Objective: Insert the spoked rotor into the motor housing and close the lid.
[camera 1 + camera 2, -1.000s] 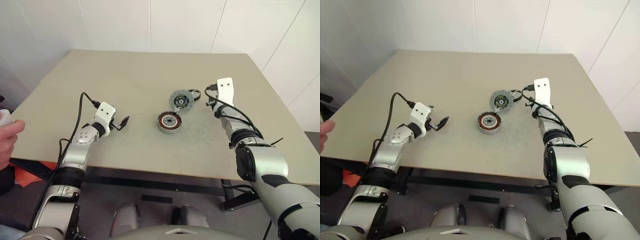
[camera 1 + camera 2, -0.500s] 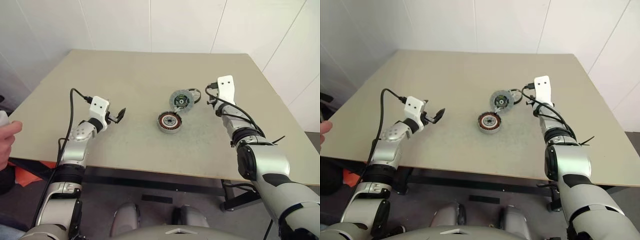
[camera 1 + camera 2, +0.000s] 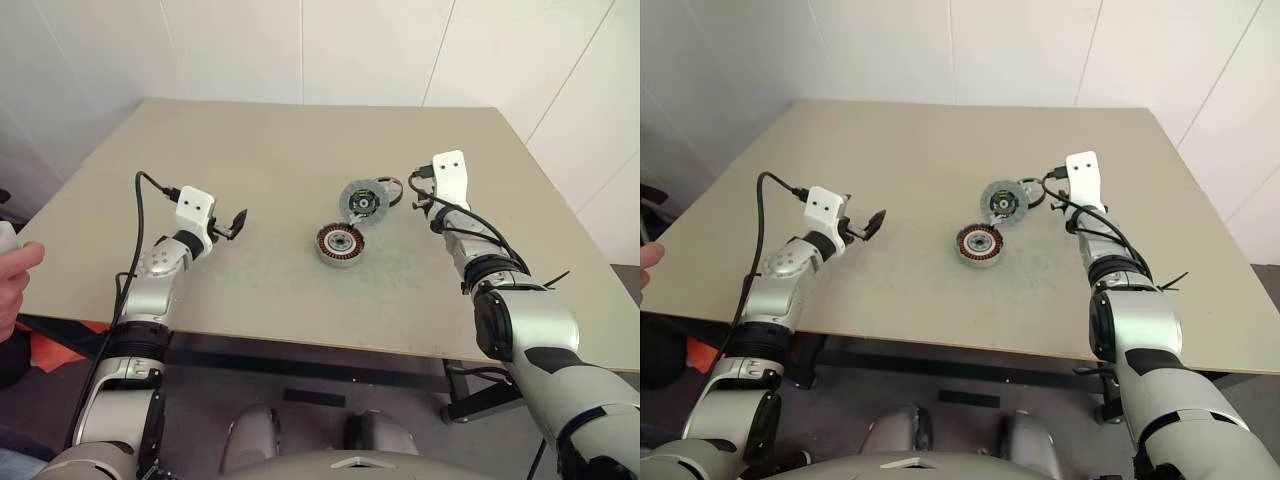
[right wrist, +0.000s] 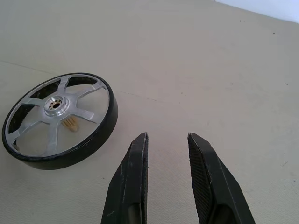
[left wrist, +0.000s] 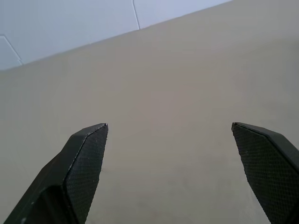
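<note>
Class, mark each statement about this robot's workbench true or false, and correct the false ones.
1. The rotor sits inside the housing. False: it lies on the table, near the right gripper.
2. The left gripper is open and empty. True.
3. The lid covers the housing. False: it lies open beside it, windings exposed.
4. The right gripper holds nothing. True.
</note>
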Robot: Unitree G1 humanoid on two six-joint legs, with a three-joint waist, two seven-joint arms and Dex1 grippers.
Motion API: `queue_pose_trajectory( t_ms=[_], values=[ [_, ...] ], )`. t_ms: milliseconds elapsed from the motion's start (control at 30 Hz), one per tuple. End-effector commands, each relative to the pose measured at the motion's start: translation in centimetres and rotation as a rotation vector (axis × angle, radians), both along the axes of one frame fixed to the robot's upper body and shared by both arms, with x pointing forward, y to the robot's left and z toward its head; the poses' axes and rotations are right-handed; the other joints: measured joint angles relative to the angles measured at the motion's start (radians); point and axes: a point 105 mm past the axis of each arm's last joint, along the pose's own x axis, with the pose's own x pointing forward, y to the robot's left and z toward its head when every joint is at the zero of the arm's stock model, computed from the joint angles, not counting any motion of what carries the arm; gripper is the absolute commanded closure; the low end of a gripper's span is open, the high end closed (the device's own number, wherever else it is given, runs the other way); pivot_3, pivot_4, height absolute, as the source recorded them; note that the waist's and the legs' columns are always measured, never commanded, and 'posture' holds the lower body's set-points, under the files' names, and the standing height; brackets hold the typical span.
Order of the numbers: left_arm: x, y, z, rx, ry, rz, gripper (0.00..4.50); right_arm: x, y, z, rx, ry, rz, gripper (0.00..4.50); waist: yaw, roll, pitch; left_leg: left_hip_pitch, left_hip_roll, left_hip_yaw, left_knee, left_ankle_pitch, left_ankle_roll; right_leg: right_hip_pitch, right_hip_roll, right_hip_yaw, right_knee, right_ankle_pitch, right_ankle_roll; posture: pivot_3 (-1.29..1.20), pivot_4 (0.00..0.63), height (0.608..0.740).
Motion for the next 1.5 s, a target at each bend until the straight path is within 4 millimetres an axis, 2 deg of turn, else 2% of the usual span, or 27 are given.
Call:
queue_pose_trajectory(
  t_ms=[33,233,367,700,933,1267,1433,1500],
  values=[
    [0.5,0.5,2.7,-0.053,-0.082,0.034,0.0,0.6,0.1,2.4,-0.003,-0.079,0.007,3.08,0.0,0.0,0.0,0.0,0.0,0.0,0.0,0.0,0.0,0.0,0.0,0.0,0.0,0.0,0.0,0.0,0.0,0.74],
    [0.8,1.6,3.7,-0.178,-0.096,0.111,0.0,0.8,0.2,2.5,0.191,-0.065,-0.017,3.08,0.002,0.0,0.0,0.0,0.0,0.0,0.0,0.0,0.0,0.0,0.0,0.0,0.0,0.0,0.0,0.0,0.0,0.74],
    [0.8,2.2,3.6,-0.174,-0.089,0.132,0.0,0.8,0.2,2.6,0.22,-0.065,-0.023,3.08,0.003,0.0,0.0,0.0,0.0,0.0,0.0,0.0,0.0,0.0,0.0,0.0,0.0,0.0,0.0,0.0,0.0,0.74],
    [0.7,2.7,3.6,-0.162,-0.083,0.154,0.0,0.7,-0.1,2.0,0.432,-0.04,-0.067,3.08,0.01,0.0,0.0,0.0,0.0,0.0,0.0,0.0,0.0,0.0,0.0,0.0,0.0,0.0,0.0,0.0,0.0,0.74],
    [0.7,2.5,3.3,-0.162,-0.078,0.156,0.0,0.8,0.2,2.0,0.493,-0.03,-0.054,3.08,0.021,0.0,0.0,-0.001,0.0,0.0,0.0,0.0,0.0,0.0,0.0,0.0,0.0,0.0,0.0,0.0,0.0,0.74],
    [0.8,2.2,3.1,-0.156,-0.073,0.153,0.0,1.1,0.4,3.2,0.522,-0.059,-0.034,3.08,0.021,0.0,0.0,-0.001,0.0,0.0,0.0,0.0,0.0,0.0,0.0,0.0,0.0,0.0,0.0,0.0,0.0,0.74],
    [0.9,2.2,3.0,-0.149,-0.069,0.15,0.0,1.1,1.6,2.7,0.633,-0.025,0.01,3.08,0.021,0.0,0.0,-0.001,0.0,0.0,0.0,0.0,0.0,-0.001,0.0,0.0,0.0,0.0,0.0,0.0,0.0,0.74],
    [0.8,2.2,2.9,-0.141,-0.064,0.148,0.0,1.0,1.6,2.4,0.651,-0.015,0.003,2.66,0.021,0.0,0.0,-0.001,0.0,0.0,0.0,0.0,0.0,-0.001,0.0,0.0,0.0,0.0,0.0,0.0,0.0,0.74]
  ],
)
